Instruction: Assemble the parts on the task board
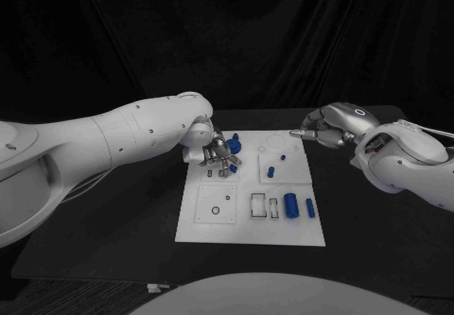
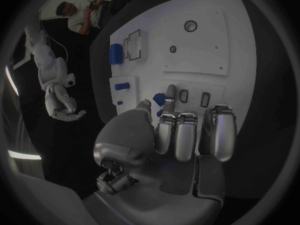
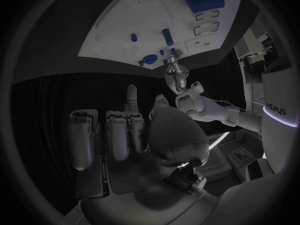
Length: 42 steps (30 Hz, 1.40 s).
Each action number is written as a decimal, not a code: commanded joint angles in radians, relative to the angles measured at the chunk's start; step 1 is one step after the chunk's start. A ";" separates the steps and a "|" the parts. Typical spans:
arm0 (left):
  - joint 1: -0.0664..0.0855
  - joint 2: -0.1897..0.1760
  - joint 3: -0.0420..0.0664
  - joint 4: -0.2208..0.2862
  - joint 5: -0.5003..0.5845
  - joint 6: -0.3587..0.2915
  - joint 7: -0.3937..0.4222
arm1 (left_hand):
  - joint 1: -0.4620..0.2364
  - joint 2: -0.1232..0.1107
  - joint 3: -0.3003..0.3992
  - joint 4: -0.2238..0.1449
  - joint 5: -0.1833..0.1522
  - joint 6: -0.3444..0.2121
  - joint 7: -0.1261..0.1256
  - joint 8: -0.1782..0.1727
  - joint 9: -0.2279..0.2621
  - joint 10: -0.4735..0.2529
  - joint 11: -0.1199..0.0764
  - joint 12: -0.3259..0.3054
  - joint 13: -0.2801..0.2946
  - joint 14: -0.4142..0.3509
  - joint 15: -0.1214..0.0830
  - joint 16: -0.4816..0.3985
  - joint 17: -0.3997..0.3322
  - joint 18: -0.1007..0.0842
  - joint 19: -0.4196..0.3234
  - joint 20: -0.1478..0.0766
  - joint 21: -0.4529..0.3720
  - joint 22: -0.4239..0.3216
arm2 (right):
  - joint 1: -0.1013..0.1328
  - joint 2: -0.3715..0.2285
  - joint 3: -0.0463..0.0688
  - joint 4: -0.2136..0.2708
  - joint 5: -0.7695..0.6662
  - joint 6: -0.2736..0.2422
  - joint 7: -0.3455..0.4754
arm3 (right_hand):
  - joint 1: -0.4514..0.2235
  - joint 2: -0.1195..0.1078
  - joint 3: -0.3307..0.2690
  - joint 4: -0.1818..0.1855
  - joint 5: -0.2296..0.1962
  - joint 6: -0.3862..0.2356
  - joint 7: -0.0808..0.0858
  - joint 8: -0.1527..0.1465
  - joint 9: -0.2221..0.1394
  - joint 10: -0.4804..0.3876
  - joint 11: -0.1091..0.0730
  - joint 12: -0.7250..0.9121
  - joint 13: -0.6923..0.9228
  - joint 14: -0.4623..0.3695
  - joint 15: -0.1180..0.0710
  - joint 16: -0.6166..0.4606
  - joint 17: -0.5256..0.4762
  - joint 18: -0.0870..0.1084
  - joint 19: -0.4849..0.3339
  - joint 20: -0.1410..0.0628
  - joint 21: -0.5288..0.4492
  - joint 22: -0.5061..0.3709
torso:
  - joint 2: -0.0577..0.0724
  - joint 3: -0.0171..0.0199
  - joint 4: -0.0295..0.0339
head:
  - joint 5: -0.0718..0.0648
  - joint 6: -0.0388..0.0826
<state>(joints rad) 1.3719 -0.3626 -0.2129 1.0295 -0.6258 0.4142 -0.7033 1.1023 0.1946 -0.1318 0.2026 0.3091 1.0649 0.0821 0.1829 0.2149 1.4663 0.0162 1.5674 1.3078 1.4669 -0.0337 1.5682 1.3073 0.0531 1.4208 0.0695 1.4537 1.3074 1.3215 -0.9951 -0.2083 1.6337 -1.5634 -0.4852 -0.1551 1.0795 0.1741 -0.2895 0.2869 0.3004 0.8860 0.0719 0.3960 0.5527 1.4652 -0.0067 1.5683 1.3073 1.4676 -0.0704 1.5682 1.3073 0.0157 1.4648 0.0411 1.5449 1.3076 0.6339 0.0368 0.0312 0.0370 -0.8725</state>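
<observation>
The white task board (image 1: 213, 226) lies in the middle of the black table. My left hand (image 1: 216, 156) hovers over its far left part, and its thumb and forefinger are open around a small blue part (image 2: 159, 100); the other fingers (image 2: 185, 135) are curled in. A round blue part (image 1: 233, 144) stands just beyond that hand. My right hand (image 1: 327, 131) hangs over the bare table off the board's far right corner, its fingers (image 3: 119, 135) curled with nothing in them. A thick blue cylinder (image 1: 291, 204) and a slim blue rod (image 1: 309, 207) lie near the board's right edge.
A short blue peg (image 1: 271, 172) and a tiny blue piece (image 1: 283, 157) sit on the board's right-hand plate. Rectangular slots (image 1: 257, 205) and a small round hole (image 1: 216, 210) mark the near half. Black table (image 1: 104, 223) surrounds the board.
</observation>
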 commanded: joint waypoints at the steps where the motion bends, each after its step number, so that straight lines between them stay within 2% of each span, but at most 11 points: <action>1: -0.003 0.004 0.001 -0.003 0.008 0.010 -0.022 | 0.006 -0.005 0.011 -0.002 -0.004 0.009 0.000 -0.003 0.002 0.104 -0.006 0.003 0.263 0.104 -0.008 0.003 0.263 0.001 -0.009 0.001 -0.008 0.055 | -0.003 0.000 0.001 0.003 -0.007 -0.007 -0.018 | 0.009 0.000 -0.007 0.001 0.001 0.007 0.000 0.007 0.001 0.106 0.005 0.003 0.263 0.103 0.008 0.003 0.263 -0.007 0.088 0.008 -0.003 0.252 | 0.001 0.0001 0.0002 | -0.002 0.000; 9: -0.005 0.007 0.001 -0.008 0.008 0.008 -0.016 | 0.007 -0.007 0.021 -0.004 -0.001 0.015 -0.001 -0.001 0.006 0.104 -0.008 0.003 0.263 0.104 -0.009 0.003 0.263 0.002 -0.011 0.001 -0.010 0.053 | -0.004 0.001 0.001 0.003 -0.007 0.000 -0.023 | 0.011 -0.001 -0.007 0.000 0.001 0.007 0.000 0.008 0.002 0.106 0.005 0.003 0.263 0.103 0.008 0.003 0.263 -0.006 0.087 0.008 -0.006 0.251 | 0.000 -0.0007 0.0004 | -0.004 0.000; 15: -0.007 0.013 0.001 -0.015 0.008 0.013 -0.014 | 0.010 -0.010 0.032 -0.009 0.007 0.019 -0.004 0.001 0.011 0.104 -0.010 0.003 0.263 0.104 -0.012 0.003 0.263 0.001 -0.008 -0.001 -0.009 0.057 | -0.004 -0.002 0.001 0.008 -0.007 0.009 -0.029 | 0.013 -0.002 -0.008 0.000 0.001 0.007 -0.001 0.008 0.002 0.106 0.005 0.003 0.263 0.103 0.008 0.003 0.263 -0.006 0.087 0.008 -0.006 0.251 | 0.000 0.0004 0.0004 | -0.004 0.000; 21: -0.008 0.025 0.001 -0.027 0.008 0.021 -0.015 | 0.010 -0.010 0.033 -0.010 0.007 0.020 -0.004 0.001 0.011 0.104 -0.011 0.003 0.263 0.104 -0.012 0.003 0.263 0.001 -0.008 -0.001 -0.009 0.057 | -0.005 -0.002 0.001 0.009 -0.007 0.013 -0.032 | 0.013 -0.002 -0.008 -0.001 0.001 0.007 -0.001 0.008 0.002 0.106 0.005 0.003 0.263 0.103 0.008 0.003 0.263 -0.006 0.086 0.008 -0.007 0.250 | 0.000 0.0006 -0.0003 | -0.001 0.000; 32: -0.010 0.039 0.001 -0.047 0.008 0.029 -0.015 | 0.010 -0.009 0.040 -0.010 0.009 0.023 -0.006 0.002 0.014 0.104 -0.012 0.003 0.263 0.104 -0.013 0.003 0.263 0.001 -0.008 -0.002 -0.010 0.057 | -0.005 -0.003 0.001 0.015 -0.007 0.021 -0.035 | 0.015 -0.001 -0.008 0.000 0.001 0.007 -0.001 0.009 0.003 0.106 0.005 0.003 0.263 0.103 0.008 0.003 0.263 -0.004 0.083 0.008 -0.012 0.248 | 0.000 0.0004 0.0003 | -0.005 0.000; 37: -0.010 0.044 0.001 -0.051 0.008 0.034 -0.017 | 0.011 -0.009 0.050 -0.012 0.013 0.025 -0.008 0.003 0.018 0.104 -0.014 0.003 0.263 0.104 -0.015 0.003 0.263 0.001 -0.009 -0.004 -0.012 0.056 | -0.005 -0.003 0.001 0.016 -0.007 0.023 -0.037 | 0.015 0.001 -0.007 0.001 0.001 0.008 -0.001 0.009 0.003 0.106 0.005 0.003 0.263 0.103 0.008 0.003 0.263 -0.004 0.083 0.008 -0.012 0.248 | 0.000 0.0007 -0.0011 | -0.003 0.000; 42: -0.010 0.048 0.001 -0.055 0.008 0.038 -0.020 | 0.017 -0.012 0.067 -0.021 0.019 0.025 -0.010 0.003 0.023 0.104 -0.016 0.003 0.263 0.104 -0.017 0.003 0.263 0.001 -0.007 -0.006 -0.012 0.058 | -0.005 -0.002 0.001 0.017 -0.007 0.025 -0.040 | 0.017 0.003 -0.007 0.001 0.003 0.008 -0.001 0.010 0.003 0.106 0.005 0.003 0.263 0.103 0.008 0.003 0.263 -0.004 0.083 0.008 -0.013 0.248 | -0.001 0.0008 0.0000 | -0.003 0.000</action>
<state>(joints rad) 1.3639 -0.3169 -0.2127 0.9753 -0.6256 0.4359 -0.7036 1.1129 0.1840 -0.0708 0.1829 0.3254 1.0865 0.0750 0.1830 0.2369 1.4666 0.0092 1.5674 1.3077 1.4669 -0.0410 1.5682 1.3080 0.0532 1.4136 0.0697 1.4477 1.3073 1.3189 -0.9968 -0.2083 1.6474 -1.5637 -0.4666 -0.1735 1.0888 0.1747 -0.2895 0.2869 0.3005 0.8860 0.0719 0.3999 0.5550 1.4650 -0.0068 1.5683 1.3074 1.4677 -0.0705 1.5682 1.3073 0.0158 1.4649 0.0411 1.5373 1.3081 0.6336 0.0374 0.0312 0.0338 -0.8725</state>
